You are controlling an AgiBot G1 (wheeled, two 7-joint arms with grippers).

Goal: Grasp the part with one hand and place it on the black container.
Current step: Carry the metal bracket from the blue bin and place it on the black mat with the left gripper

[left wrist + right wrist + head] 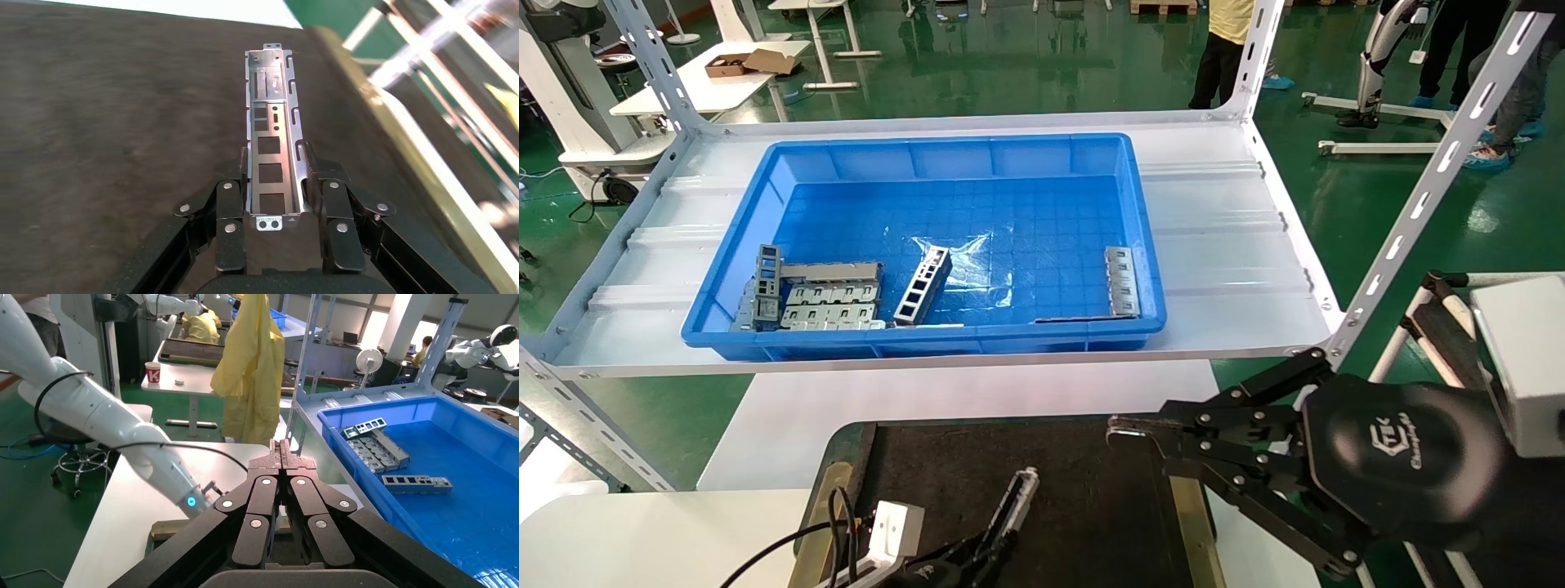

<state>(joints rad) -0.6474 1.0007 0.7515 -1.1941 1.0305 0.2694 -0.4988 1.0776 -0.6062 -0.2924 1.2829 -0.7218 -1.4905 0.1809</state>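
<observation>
Left wrist view shows the left gripper [273,184] clamped on 1 part [273,138], a narrow grey metal channel with slots and square cutouts, its fingers [229,211] pressing the side walls near one end. The part points away from the gripper over the dark felt surface of the black container [104,122]; whether it touches the felt or hangs just above cannot be told. In the head view the left gripper [1001,535] sits low at the near edge, holding the part [1019,494] over the black container [1083,490].

Judged from this, the grasp is done and the part has been brought to the container; what seems left is to set it down and let go.

The right gripper [1124,437] hovers idle near the container's far right corner, its fingertips pressed together and holding nothing, as the right wrist view confirms.

Counts: 1 blue bin [928,151] on the white shelf [1222,245]; inside it 1 ladder-like frame [923,286], 1 grey bracket [1122,280] at the right wall, and 1 cluster of grey plates [817,298] too overlapped to count
</observation>
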